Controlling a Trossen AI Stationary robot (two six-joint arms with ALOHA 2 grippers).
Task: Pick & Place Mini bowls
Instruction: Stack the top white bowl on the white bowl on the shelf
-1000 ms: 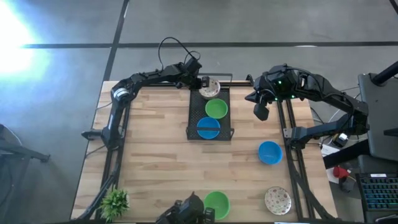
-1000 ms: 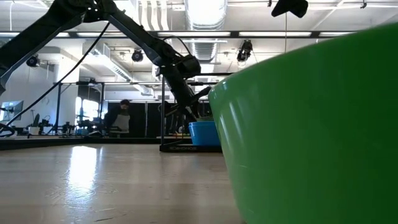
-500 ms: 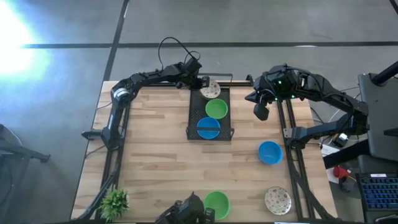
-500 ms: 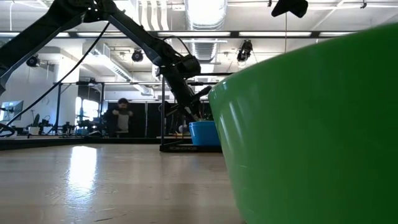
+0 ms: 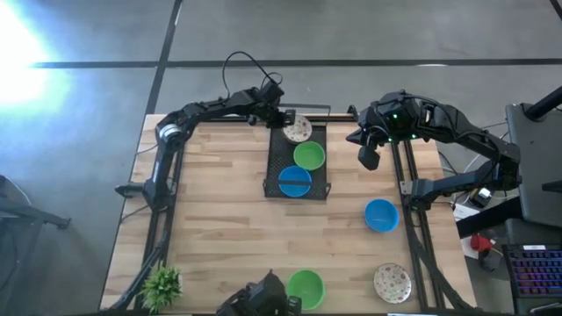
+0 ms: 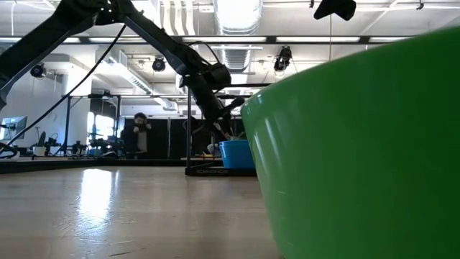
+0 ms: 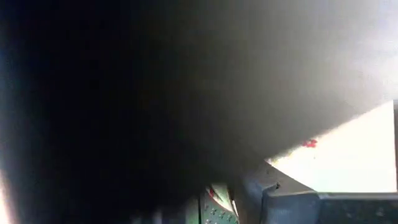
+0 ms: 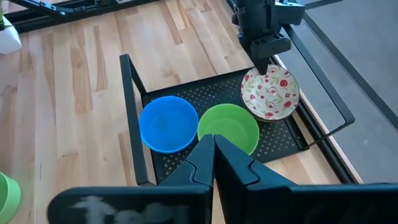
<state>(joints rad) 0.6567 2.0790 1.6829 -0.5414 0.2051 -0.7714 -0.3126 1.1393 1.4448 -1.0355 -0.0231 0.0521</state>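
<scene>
Black perforated tray at the far centre of the wooden table, holding three bowls in a row: blue bowl nearest, green bowl in the middle, white floral bowl at the far end, tilted. Left gripper at the tray's far end, part open at the rim of the white floral bowl. Right gripper hovering just right of the tray, above the table, fingers pressed together, holding nothing. Remaining bowls on the table: second blue bowl at right; second green bowl at near centre, filling the right of the low view; second floral bowl at near right. Small potted plant at the near left corner.
</scene>
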